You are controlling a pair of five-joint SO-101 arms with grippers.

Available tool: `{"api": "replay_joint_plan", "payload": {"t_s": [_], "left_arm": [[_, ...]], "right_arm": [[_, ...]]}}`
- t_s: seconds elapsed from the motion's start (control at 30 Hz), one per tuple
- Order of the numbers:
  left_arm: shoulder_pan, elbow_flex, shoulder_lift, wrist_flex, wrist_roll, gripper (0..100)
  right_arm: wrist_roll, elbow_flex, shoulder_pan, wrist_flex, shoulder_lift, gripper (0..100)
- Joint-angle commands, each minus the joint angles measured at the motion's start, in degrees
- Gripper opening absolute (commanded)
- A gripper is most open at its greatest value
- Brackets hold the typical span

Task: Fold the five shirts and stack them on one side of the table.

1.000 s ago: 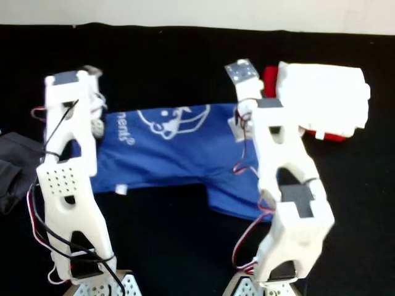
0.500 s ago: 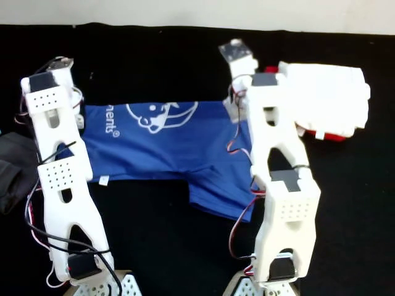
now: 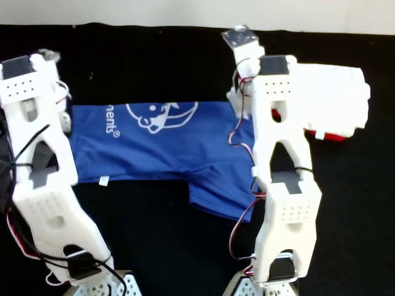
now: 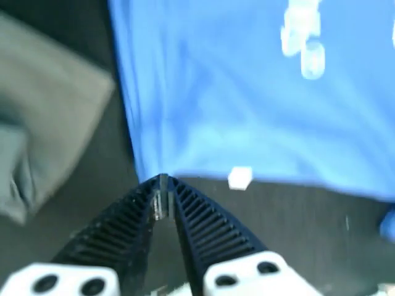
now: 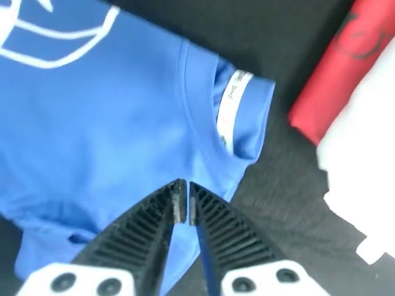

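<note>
A blue shirt (image 3: 160,145) with a white print lies spread across the black table, one sleeve folded toward the front. My left gripper (image 4: 162,185) is shut above the corner of the blue shirt's (image 4: 247,111) hem at its left end. My right gripper (image 5: 183,200) is shut with its tips above the blue shirt (image 5: 111,111) just below the collar, at its right end. A folded white shirt (image 3: 327,98) rests on a red shirt (image 3: 333,135) at the right side. A grey shirt (image 4: 43,123) lies bunched just left of the blue one.
The left arm (image 3: 37,160) and right arm (image 3: 278,142) stand over the two ends of the blue shirt. A small white tag (image 3: 103,180) sticks out of the hem. Bare black table (image 3: 154,246) lies in front between the arm bases.
The left arm moved left and dragged the blue shirt left. In the last half second only the left arm went farther left, leaving the shirt where it lay.
</note>
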Motion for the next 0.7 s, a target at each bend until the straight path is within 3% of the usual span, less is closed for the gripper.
{"api": "replay_joint_plan", "payload": {"t_s": [0.0, 0.17, 0.33, 0.5, 0.67], "left_arm": [[2.3, 23.5, -14.4, -9.8, -1.9, 1], [2.1, 53.1, -26.5, -35.5, -1.8, 1], [-2.4, 68.4, -32.4, -54.2, -1.8, 1], [-7.6, 74.5, -32.5, -62.9, -1.7, 1], [-7.8, 77.3, -32.5, -65.9, 0.1, 1]], "right_arm": [[-0.2, -2.8, -0.7, 3.1, -3.7, 1.9], [-0.2, -2.9, -1.8, 7.7, -4.0, 1.9], [-0.7, -1.5, -1.8, 7.9, -8.5, 0.5], [-0.6, 14.3, -4.1, 6.1, -18.9, 0.5], [-0.6, 34.3, -5.6, -11.2, -22.5, 0.5]]}}
